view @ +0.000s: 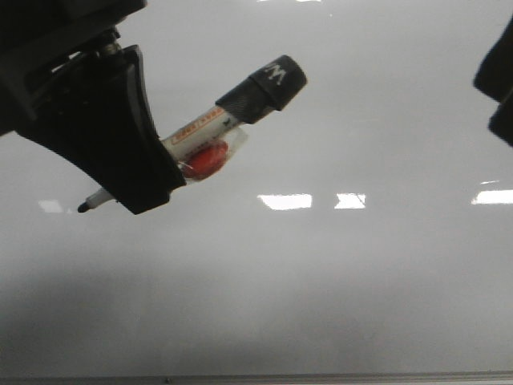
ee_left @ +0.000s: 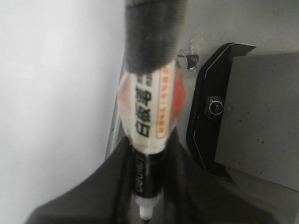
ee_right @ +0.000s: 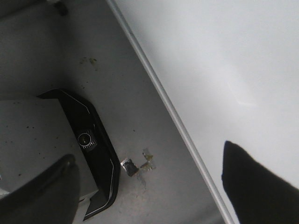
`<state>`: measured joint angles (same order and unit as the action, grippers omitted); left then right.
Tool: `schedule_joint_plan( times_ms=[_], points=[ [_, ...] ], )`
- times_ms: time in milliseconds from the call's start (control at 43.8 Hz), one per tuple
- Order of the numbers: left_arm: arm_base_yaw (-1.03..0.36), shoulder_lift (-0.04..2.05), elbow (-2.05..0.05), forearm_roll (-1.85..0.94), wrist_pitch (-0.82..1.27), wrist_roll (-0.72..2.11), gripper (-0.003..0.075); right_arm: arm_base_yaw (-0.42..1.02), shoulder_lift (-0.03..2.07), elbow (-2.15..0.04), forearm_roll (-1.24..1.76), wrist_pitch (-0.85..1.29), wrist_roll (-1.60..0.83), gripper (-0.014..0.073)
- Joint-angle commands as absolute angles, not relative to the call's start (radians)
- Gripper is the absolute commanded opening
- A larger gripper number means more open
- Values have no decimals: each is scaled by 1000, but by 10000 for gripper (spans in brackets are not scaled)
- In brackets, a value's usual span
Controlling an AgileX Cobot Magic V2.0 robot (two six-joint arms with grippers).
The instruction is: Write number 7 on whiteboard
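Looking for the 7, I find no stroke yet: the whiteboard (view: 321,120) is bare and glossy, filling the front view, with only bright glare patches across its middle. My marker (view: 220,132) hangs over the board's left part, cap end raised toward the far right, tip (view: 83,208) pointing down and left. I cannot tell whether the tip touches the surface. My left gripper (view: 148,180) is clamped around the marker's barrel near the tip end, with the labelled white body and black cap sticking out behind; the left wrist view shows the barrel running up between my fingers (ee_left: 112,186).

I judge the marker light and stiff, its smooth plastic apt to twist in the clamp if pressed hard, so a hold close to the tip suits it. The board looks hard and slick; light pressure should do.

My right gripper (view: 498,80) sits at the far right edge, only partly in view. Its dark fingers stand wide apart in its own wrist view, holding nothing.
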<state>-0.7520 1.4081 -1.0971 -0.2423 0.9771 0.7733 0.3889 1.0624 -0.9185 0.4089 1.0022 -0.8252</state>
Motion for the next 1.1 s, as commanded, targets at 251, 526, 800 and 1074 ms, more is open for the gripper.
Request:
schedule_joint_plan(
  times_ms=[251,526,800,1074],
  points=[
    [-852,1379,-1129,-265,932,775,-20,592,1161,-1012,552,899,-966,634],
    [-854,1379,-1129,-265,924,775,-20,667,1230,-1050,575,862,-967,571],
    [-854,1379,-1129,-265,921,775,-20,667,1237,-1050,577,856,-967,209],
    [-852,1379,-1129,-265,918,775,103,667,1237,-1050,577,868,-967,-17]
  ],
)
